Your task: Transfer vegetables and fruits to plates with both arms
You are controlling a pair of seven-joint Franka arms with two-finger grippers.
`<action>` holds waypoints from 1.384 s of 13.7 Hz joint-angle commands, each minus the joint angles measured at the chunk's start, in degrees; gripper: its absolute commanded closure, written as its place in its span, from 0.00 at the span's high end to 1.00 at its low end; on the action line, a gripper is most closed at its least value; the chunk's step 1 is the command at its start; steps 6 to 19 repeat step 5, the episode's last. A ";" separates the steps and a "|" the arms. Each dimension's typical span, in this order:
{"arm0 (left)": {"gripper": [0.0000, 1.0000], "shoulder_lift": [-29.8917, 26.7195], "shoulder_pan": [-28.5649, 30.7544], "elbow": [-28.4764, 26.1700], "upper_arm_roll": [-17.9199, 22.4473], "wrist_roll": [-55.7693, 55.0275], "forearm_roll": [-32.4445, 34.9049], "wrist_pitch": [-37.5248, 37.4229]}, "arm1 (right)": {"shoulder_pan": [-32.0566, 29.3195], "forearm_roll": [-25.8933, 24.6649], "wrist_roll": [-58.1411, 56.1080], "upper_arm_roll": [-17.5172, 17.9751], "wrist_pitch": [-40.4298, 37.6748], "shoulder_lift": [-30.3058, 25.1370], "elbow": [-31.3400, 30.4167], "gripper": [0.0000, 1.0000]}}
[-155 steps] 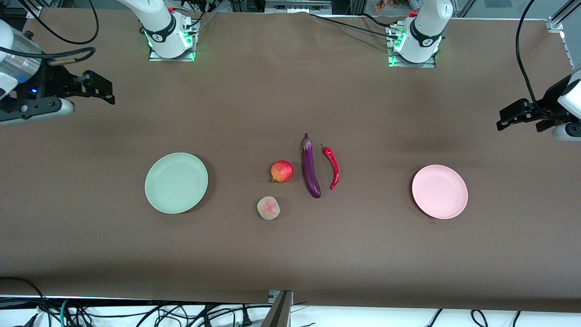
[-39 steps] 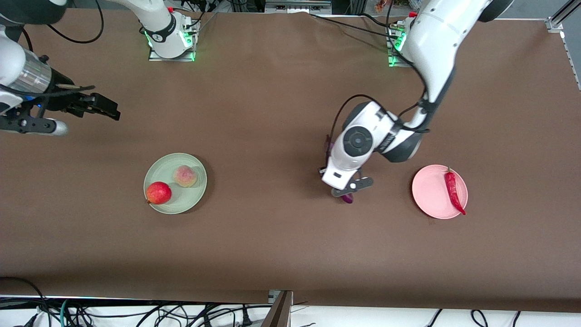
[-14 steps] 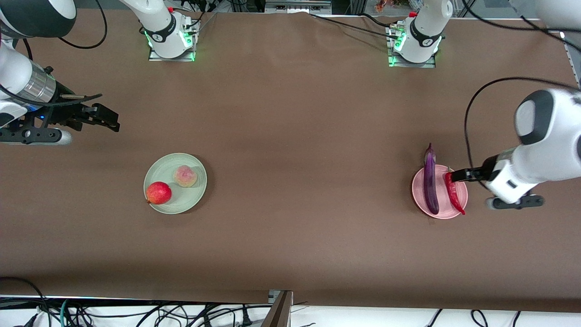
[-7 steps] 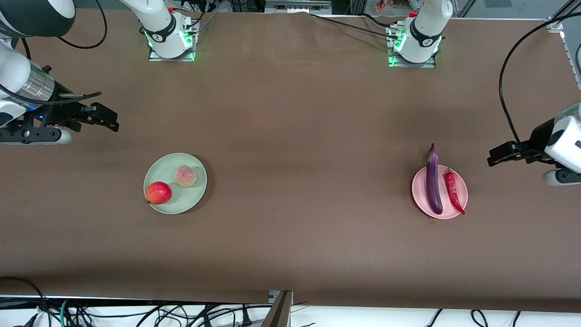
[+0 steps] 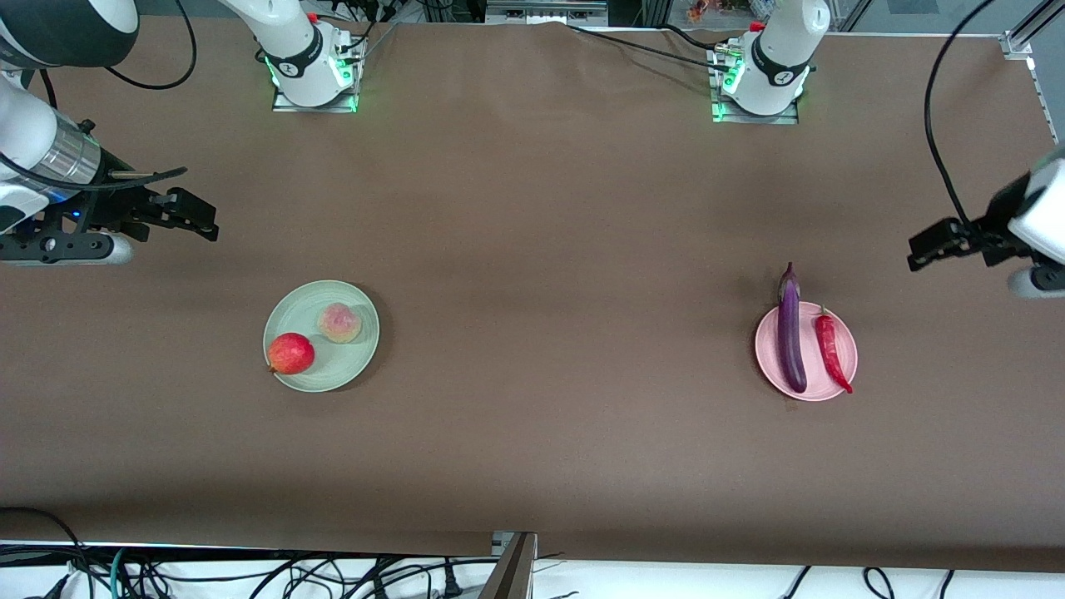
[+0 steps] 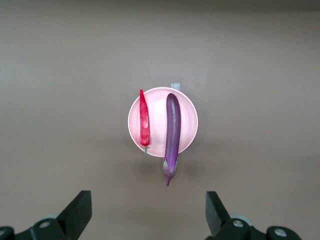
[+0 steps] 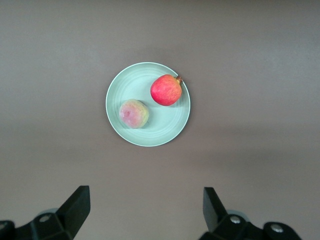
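Two plates on brown table (image 5: 532,208), each loaded, sorted by kind. Pale green plate (image 5: 354,366) toward right arm's end: red-orange fruit with small nub (image 5: 291,353) near the rim closer to front camera, pale peach (image 5: 339,323) just beside it, apart. Pale pink plate (image 5: 844,337) toward left arm's end: purple eggplant (image 5: 791,329) lengthwise, stem end overhanging the rim farther from front camera, too long to fit; red chili pepper (image 5: 832,349) alongside, tip over the nearer rim. Left gripper (image 5: 948,243) up over bare table near table's end, fingers spread wide, nothing held. Right gripper (image 5: 187,218) likewise over bare table, fingers wide apart and empty, waiting. Judged complete: nothing left loose on table.
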 commanded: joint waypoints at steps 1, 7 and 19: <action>1.00 -8.52 -2.31 -13.87 2.31 3.69 -1.29 8.31 | -0.37 -0.77 -0.75 0.49 -0.79 0.16 1.08 1.00; 1.00 -7.90 -3.45 -13.25 3.09 4.04 -1.29 7.35 | -0.37 -0.77 -0.84 0.49 -0.79 0.16 1.08 1.00; 1.00 -7.90 -3.45 -13.25 3.09 4.04 -1.29 7.35 | -0.37 -0.77 -0.84 0.49 -0.79 0.16 1.08 1.00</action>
